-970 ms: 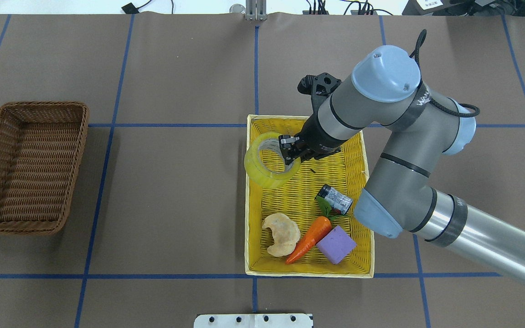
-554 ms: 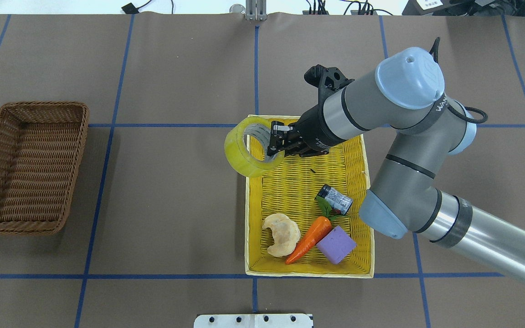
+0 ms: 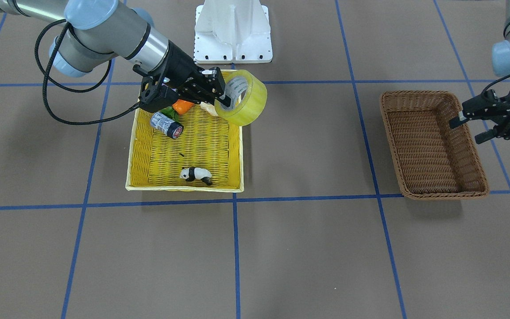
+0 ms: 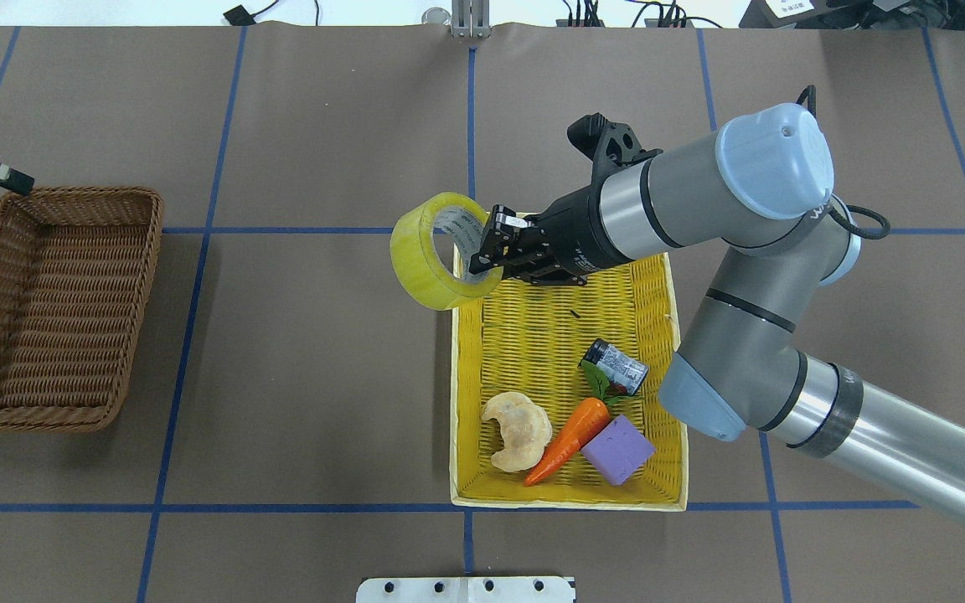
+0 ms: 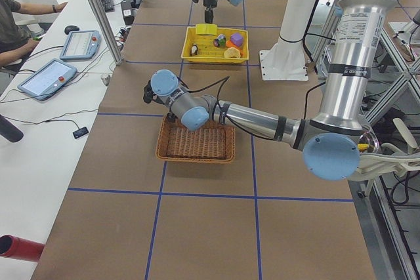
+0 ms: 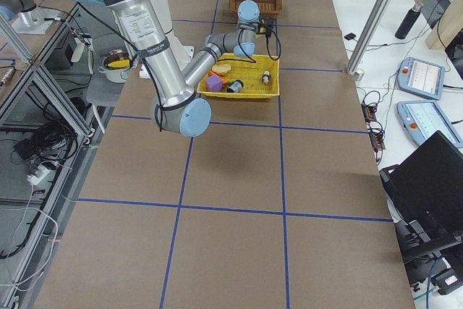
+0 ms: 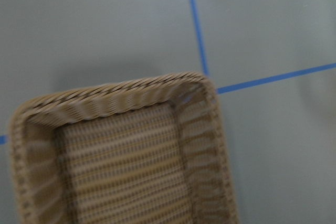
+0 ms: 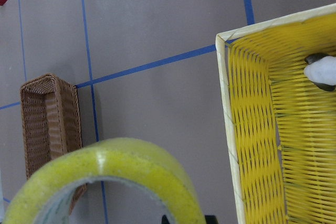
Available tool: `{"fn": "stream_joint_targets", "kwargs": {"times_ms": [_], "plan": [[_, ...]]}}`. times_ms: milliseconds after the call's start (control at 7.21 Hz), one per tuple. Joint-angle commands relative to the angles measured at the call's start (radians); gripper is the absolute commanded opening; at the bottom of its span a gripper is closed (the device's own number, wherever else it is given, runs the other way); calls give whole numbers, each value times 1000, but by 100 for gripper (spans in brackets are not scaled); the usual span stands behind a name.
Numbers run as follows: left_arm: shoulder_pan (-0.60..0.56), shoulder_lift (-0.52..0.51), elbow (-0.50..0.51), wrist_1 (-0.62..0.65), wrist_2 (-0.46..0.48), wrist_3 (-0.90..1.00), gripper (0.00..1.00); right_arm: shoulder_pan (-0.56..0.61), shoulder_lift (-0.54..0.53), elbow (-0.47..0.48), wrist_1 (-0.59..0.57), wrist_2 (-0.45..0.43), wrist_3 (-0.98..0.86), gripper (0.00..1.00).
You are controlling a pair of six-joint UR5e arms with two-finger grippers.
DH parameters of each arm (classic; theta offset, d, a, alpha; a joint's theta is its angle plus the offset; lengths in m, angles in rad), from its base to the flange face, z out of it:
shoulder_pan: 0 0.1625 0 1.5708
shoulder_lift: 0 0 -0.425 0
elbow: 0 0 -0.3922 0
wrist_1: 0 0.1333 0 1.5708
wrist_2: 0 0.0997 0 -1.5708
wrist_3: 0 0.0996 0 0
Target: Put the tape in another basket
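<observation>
The tape (image 4: 420, 270), a wide yellowish roll with a white core, hangs tilted in the air over the far left corner of the yellow basket (image 4: 456, 402). My right gripper (image 4: 482, 253) is shut on the roll's wall; in the front view the tape (image 3: 249, 105) sticks out past the right gripper (image 3: 223, 95). The right wrist view shows the tape (image 8: 115, 163) close below the camera. The brown wicker basket (image 4: 137, 310) sits at the table's left with nothing in it. My left gripper (image 3: 466, 131) hovers open just beside the brown basket (image 3: 414, 95), holding nothing.
Inside the yellow basket lie a toy carrot (image 4: 570, 440), a purple block (image 4: 618, 450), a bread piece (image 4: 516, 429), a small black-and-white cylinder (image 4: 616, 367) and a panda figure (image 3: 196, 174). A white mount (image 3: 233, 31) stands at the robot's side of the table.
The right gripper has carried the tape leftward, from over the yellow basket to past its left rim. The left gripper has come into the overhead view at the far left edge.
</observation>
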Motion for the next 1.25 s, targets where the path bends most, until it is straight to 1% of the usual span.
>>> {"fn": "stream_joint_targets", "kwargs": {"times_ms": [0,139,277,416,554,693,832,970,1109], "plan": [[57,-48,4,-158,12,-238,98,-19,-2,-9,57,-22,16,0],[105,-52,10,-279,97,-297,98,-24,-2,-38,103,-22,16,0],[166,-52,25,-397,218,-300,98,-24,-3,-68,169,-23,21,0],[212,-52,33,-466,313,-306,98,-27,-5,-91,223,-34,50,0],[216,-52,34,-482,317,-355,98,-36,-5,-107,264,-58,88,0],[264,-60,39,-561,307,-553,98,-47,-5,-113,295,-83,105,0],[290,-115,77,-685,308,-804,98,-48,-3,-113,301,-83,113,0],[303,-146,112,-814,308,-1036,98,-50,0,-110,314,-85,133,0],[318,-158,132,-934,311,-1208,98,-58,-2,-118,379,-86,144,0]]}}
